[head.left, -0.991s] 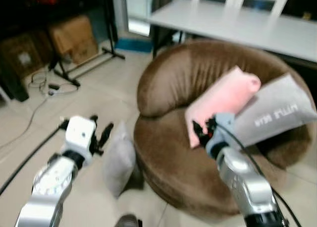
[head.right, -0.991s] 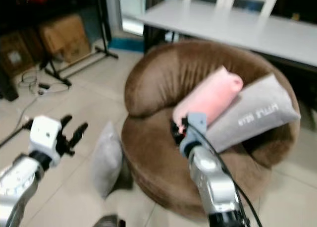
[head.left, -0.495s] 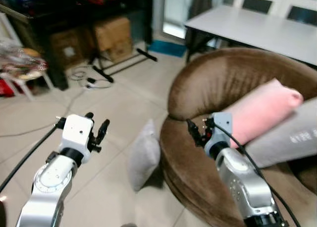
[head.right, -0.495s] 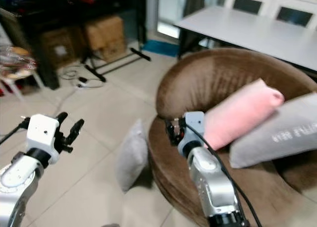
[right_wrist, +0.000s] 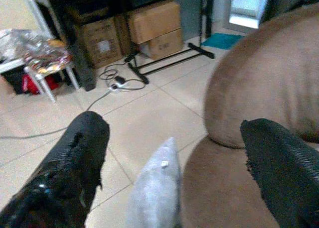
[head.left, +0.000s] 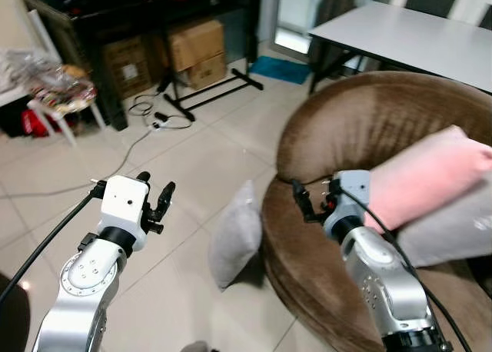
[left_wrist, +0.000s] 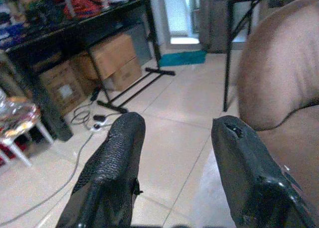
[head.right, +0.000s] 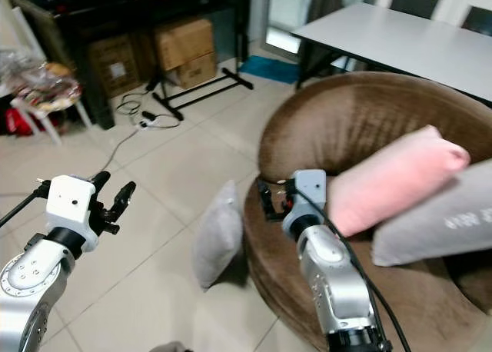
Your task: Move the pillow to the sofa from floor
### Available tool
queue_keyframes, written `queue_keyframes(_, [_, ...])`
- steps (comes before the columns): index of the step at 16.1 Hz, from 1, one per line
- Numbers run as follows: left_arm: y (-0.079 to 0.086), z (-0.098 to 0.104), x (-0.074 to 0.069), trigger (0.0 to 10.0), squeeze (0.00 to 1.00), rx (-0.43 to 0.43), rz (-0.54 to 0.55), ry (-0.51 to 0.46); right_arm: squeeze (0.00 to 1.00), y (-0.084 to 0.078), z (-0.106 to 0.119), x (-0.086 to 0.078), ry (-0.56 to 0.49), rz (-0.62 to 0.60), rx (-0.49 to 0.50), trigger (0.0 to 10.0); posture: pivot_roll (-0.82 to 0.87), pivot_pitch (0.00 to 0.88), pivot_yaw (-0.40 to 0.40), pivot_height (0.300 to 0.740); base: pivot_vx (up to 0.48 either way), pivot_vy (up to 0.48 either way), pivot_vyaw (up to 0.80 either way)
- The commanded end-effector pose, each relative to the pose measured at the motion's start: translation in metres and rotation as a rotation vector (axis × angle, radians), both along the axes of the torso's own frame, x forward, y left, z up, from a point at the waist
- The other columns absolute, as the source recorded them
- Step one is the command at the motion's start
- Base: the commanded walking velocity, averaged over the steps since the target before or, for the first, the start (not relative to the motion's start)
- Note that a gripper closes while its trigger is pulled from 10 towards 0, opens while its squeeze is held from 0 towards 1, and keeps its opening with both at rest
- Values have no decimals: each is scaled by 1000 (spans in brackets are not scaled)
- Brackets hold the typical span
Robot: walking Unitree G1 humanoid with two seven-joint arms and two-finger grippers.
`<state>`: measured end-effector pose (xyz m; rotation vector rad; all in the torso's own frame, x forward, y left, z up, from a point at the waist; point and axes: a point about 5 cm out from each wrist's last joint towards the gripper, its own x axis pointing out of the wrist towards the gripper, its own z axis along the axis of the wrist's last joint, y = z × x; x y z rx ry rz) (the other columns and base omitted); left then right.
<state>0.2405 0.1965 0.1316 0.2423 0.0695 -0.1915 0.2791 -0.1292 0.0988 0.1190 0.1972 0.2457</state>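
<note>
A small grey pillow (head.left: 237, 243) leans on the floor against the round brown sofa (head.left: 361, 137); it also shows between the fingers in the right wrist view as the pillow (right_wrist: 155, 190). My left gripper (head.left: 157, 200) hovers open over the tiles, left of the pillow, holding nothing. My right gripper (head.left: 301, 201) is open above the sofa's near left rim, just right of the pillow. A pink pillow (head.left: 430, 179) and a grey printed pillow (head.right: 438, 225) lie on the sofa seat.
A white table (head.left: 400, 37) stands behind the sofa. Cardboard boxes (head.left: 196, 48) sit under a dark shelf at the back left, with a black stand (head.left: 207, 94) and cables (head.left: 165, 121) on the tiles. A small white stool (head.left: 58, 98) with clutter is far left.
The whole view has swung left, so the sofa sits further right and more floor shows. Both grippers have moved and turned too, still open and empty.
</note>
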Motion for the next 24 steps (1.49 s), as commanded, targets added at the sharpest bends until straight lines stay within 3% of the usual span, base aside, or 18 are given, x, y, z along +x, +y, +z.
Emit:
queue_keyframes(1, [3,1,0,10000,0,4,21,-9,1000,4,4,4,-11,23,1,10000,15,0,-18,740,0,424,0])
queue_keyframes(8, [3,-1,0,10000,0,-9,41,-18,1000,-2,0,6,18,6,-35,10000,11,0,-28,740,0,280,0])
queue_keyframes(9, [4,-1,0,10000,0,-7,47,-24,796,-3,0,6,23,-5,-38,10000,9,0,-27,740,0,0,0])
queue_keyframes(12, [7,0,2,10000,0,-12,68,-32,765,-4,-1,7,31,-21,-35,10000,6,0,-24,740,84,0,0])
queue_keyframes(13, [8,1,3,10000,0,-18,75,-41,110,-4,-1,7,29,-38,-11,10000,7,0,-27,740,311,0,0])
queue_keyframes(14, [9,1,3,10000,0,-18,81,-46,0,-5,-1,6,28,-51,-7,10000,7,0,-27,740,315,0,0])
queue_keyframes(17, [14,2,2,10000,0,-7,118,-63,0,-11,-3,6,33,-119,-20,10000,6,0,-29,740,311,0,0])
queue_keyframes(18, [25,4,0,10000,0,17,186,-86,0,-15,-7,6,41,-143,-16,10000,15,0,-37,740,281,0,0])
queue_keyframes(24, [25,4,-5,10000,0,14,182,-90,0,-7,-5,5,22,-71,-36,10000,21,0,-43,740,294,0,533])
